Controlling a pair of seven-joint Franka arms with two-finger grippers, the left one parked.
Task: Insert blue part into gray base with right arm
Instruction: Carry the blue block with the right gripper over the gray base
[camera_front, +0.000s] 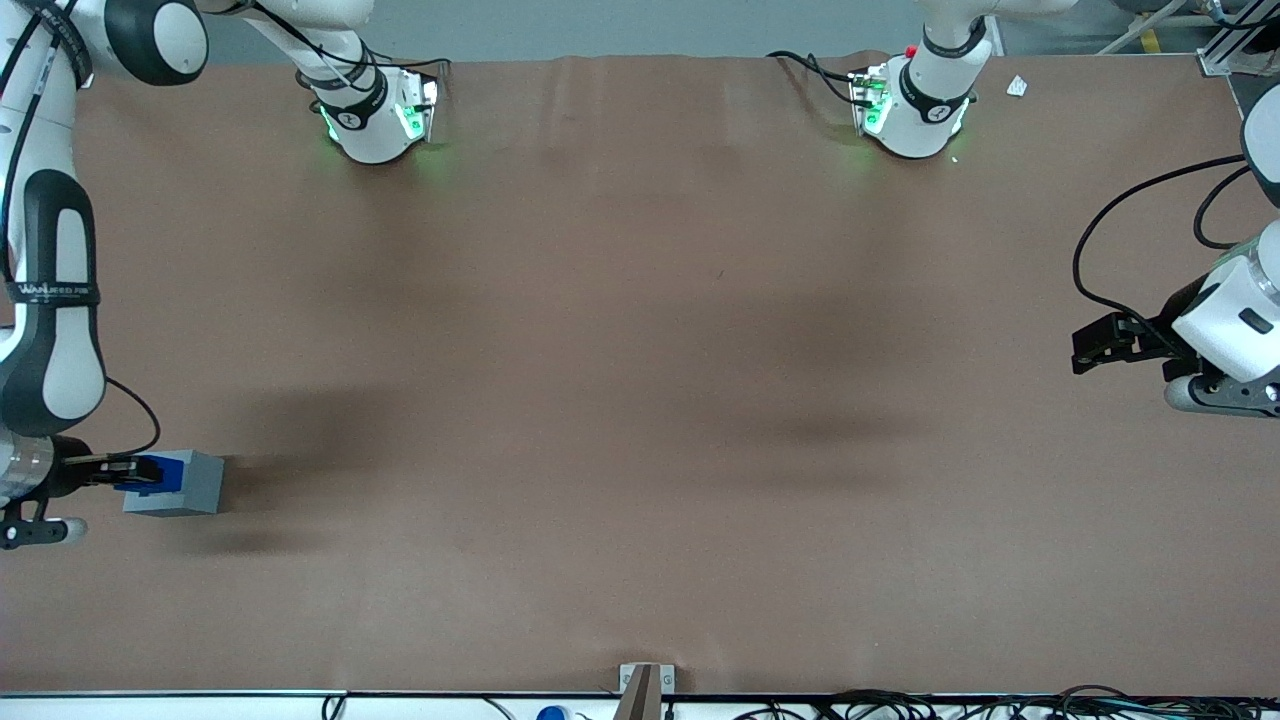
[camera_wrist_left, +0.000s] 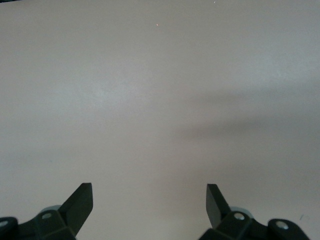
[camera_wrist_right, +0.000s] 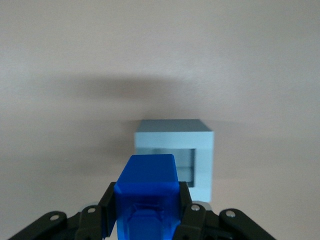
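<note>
The gray base (camera_front: 185, 487) sits on the brown table at the working arm's end, fairly near the front camera. In the right wrist view the gray base (camera_wrist_right: 202, 150) shows its square recess. My right gripper (camera_front: 135, 472) is shut on the blue part (camera_front: 165, 472) and holds it over the base's top. In the right wrist view the blue part (camera_wrist_right: 147, 192) is clamped between the black fingers (camera_wrist_right: 106, 207) of the gripper (camera_wrist_right: 147, 207), above the base and partly covering its recess.
The brown table (camera_front: 640, 400) spreads wide toward the parked arm's end. Two white arm bases with green lights (camera_front: 375, 115) (camera_front: 915, 105) stand at the table edge farthest from the front camera. A small metal bracket (camera_front: 645, 685) sits at the nearest edge.
</note>
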